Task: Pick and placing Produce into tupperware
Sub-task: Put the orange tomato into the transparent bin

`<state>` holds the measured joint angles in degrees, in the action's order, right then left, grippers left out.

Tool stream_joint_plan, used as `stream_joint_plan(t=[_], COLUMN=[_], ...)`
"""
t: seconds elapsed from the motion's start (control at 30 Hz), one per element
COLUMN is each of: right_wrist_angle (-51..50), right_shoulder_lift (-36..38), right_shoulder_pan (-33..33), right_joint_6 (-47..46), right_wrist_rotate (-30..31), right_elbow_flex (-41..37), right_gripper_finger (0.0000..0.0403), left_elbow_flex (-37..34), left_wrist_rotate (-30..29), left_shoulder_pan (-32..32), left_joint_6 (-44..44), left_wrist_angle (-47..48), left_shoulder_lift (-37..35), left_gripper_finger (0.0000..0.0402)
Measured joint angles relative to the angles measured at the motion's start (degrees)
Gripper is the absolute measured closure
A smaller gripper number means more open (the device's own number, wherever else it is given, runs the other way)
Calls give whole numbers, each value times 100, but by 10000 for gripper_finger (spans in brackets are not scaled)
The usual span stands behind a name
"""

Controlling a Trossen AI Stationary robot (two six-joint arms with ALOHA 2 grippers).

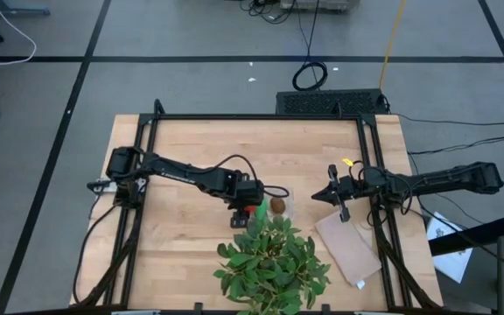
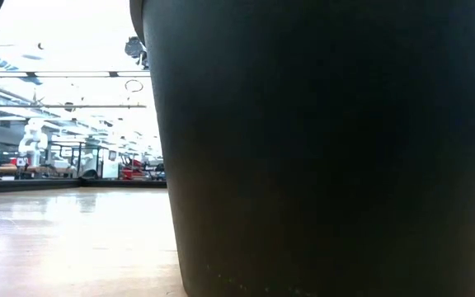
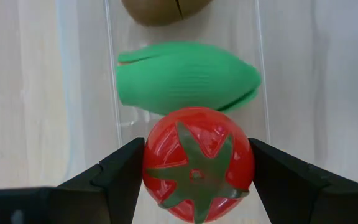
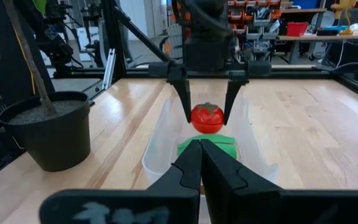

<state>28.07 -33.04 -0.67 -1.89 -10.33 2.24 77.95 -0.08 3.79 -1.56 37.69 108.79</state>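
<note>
My left gripper (image 1: 248, 212) hangs over the clear tupperware (image 4: 157, 149) near the table's middle, shut on the red tomato (image 3: 197, 163). The green oblong piece (image 3: 185, 78) and the brown kiwi ball (image 3: 160, 9) lie on the tupperware's floor beyond the tomato. The kiwi also shows in the high view (image 1: 278, 205). My right gripper (image 1: 331, 194) waits shut to the right of the tupperware, pointing at it, touching nothing. My left gripper pinches the tomato at its round sides (image 3: 149, 165), one finger (image 4: 182, 93) on each side. The fingers come from above, pointing down. The tomato stays upright with its green top (image 3: 194, 174) facing up. It looks lifted just above the tupperware's floor at one end.
A leafy plant (image 1: 269, 262) in a dark pot (image 4: 48, 127) stands at the near edge just below the tupperware; the pot blocks most of the low view (image 2: 328, 148). A flat tan sheet (image 1: 348, 247) lies at the right near side. Bare wood lies at the left and far side.
</note>
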Motion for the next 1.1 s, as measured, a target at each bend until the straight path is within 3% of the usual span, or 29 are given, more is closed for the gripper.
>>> stream_joint_plan(t=[1.1], right_wrist_angle=[59], right_shoulder_lift=[-166], right_shoulder_pan=[-1], right_joint_6=[20], right_wrist_rotate=[1], right_elbow_flex=[0], right_gripper_finger=[403], left_elbow_flex=[15], left_wrist_rotate=[415], left_shoulder_pan=[-39], left_joint_6=[254], left_wrist_angle=[-181], left_shoulder_lift=[485], left_gripper_finger=[137])
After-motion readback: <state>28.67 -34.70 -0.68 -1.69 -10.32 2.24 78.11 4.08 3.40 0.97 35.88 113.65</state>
